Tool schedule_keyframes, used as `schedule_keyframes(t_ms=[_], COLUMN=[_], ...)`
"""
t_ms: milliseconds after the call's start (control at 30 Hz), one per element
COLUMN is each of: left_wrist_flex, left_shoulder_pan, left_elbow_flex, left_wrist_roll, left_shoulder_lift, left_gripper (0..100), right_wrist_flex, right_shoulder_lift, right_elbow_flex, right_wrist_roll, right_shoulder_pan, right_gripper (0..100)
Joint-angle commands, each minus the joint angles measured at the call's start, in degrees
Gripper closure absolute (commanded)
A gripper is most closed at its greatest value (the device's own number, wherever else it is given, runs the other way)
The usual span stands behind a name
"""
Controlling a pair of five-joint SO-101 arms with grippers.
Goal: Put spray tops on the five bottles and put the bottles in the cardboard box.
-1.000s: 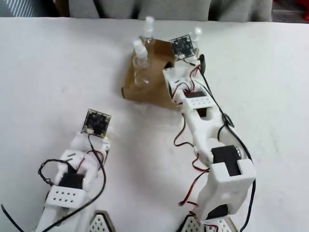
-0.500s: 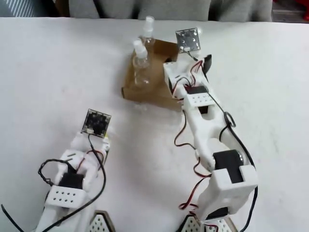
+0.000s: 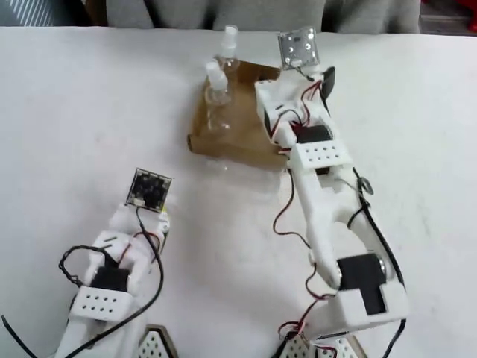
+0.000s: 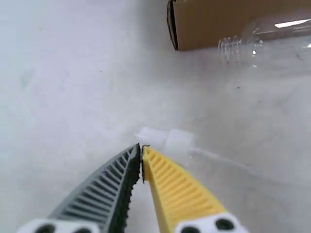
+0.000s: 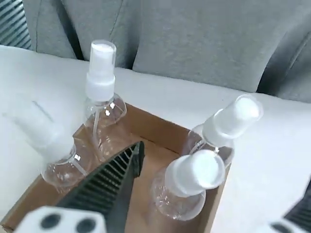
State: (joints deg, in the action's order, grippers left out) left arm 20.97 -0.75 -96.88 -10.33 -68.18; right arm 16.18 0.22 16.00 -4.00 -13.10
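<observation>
The left tool (image 4: 141, 151) is shut tight and holds nothing. Just by its tips, a white plastic spray top (image 4: 165, 140) lies on the bench (image 4: 63, 73). A clear bare bottle (image 4: 262, 41) lies beside the brown cardboard box (image 5: 160, 131). Four round capped bottles (image 5: 102, 99) stand inside the box. The right tool (image 5: 223, 167) hangs open above them.

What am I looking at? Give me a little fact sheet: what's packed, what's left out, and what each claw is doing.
Packed: four capped bottles standing in the cardboard box
Left out: one uncapped bottle on its side on the table, beside the box
Loose part: spray top lying on the table, just ahead of the left gripper
Claws: left gripper shut and empty; right gripper open, over the box
</observation>
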Motion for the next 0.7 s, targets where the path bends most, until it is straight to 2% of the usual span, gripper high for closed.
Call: schedule_keyframes(t_ms=[0,233,567,633,667], left_wrist_flex=[-1.5,-1.6,-1.6,-1.6,-1.5], left_shoulder_pan=[0.2,0.2,0.4,0.5,0.5], left_elbow_flex=[0.1,0.1,0.1,0.1,0.1], left_wrist_roll=[-0.4,-0.4,-0.4,-0.4,-0.4], left_shoulder_lift=[0.0,0.0,0.0,0.0,0.0], left_gripper=[97,97,98,98,98], right_wrist_flex=[3.6,16.7,36.3,40.3,42.5], right_shoulder_lift=[-6.6,-15.7,-28.4,-30.4,-31.2], right_elbow_flex=[-4.6,-9.7,-10.0,-10.0,-9.9], right_wrist_roll=[-0.1,-0.1,-0.1,-0.1,-0.1], right_shoulder_pan=[0.1,1.1,0.7,0.6,0.5], right_gripper=[55.4,57.1,94.6,98.8,97.8])
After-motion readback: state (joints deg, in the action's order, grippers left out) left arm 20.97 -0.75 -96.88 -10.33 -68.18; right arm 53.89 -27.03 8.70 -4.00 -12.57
